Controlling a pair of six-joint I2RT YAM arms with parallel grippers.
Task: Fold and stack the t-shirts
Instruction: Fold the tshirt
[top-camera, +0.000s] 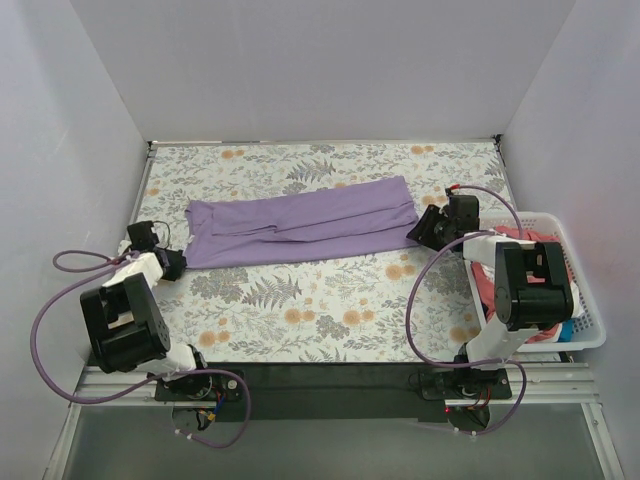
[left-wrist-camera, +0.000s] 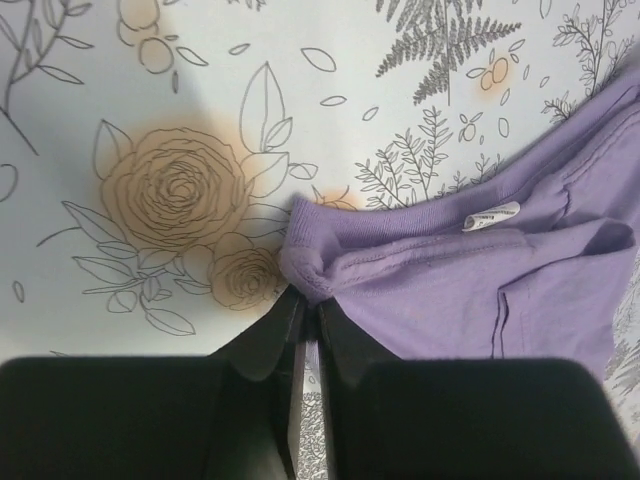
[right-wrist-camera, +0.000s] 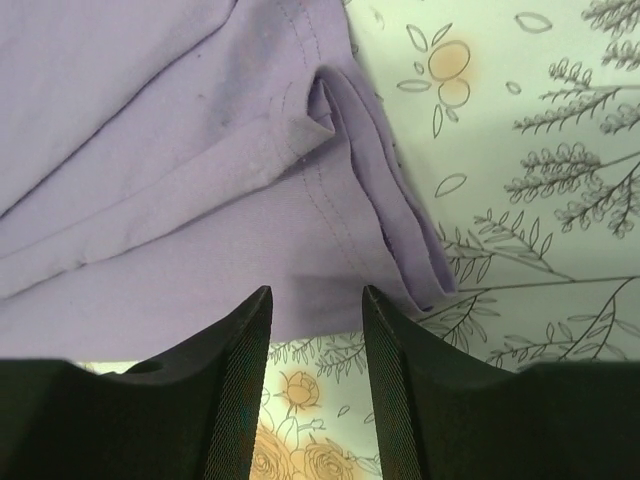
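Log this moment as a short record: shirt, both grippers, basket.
shirt: lavender t-shirt, lying as a long folded strip across the floral table
left gripper: shut on the shirt's left-end corner
right gripper: open, over the shirt's right-end edge
basket: white basket at the right, coral-pink cloth inside
stack: none on the table yet

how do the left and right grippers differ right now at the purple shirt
The left gripper is shut, pinching a corner of the lavender t-shirt; the right gripper stands open, clamping nothing. The left sits at the shirt's collar end, near the label; the right at the opposite end. Both are low at the shirt's edge.
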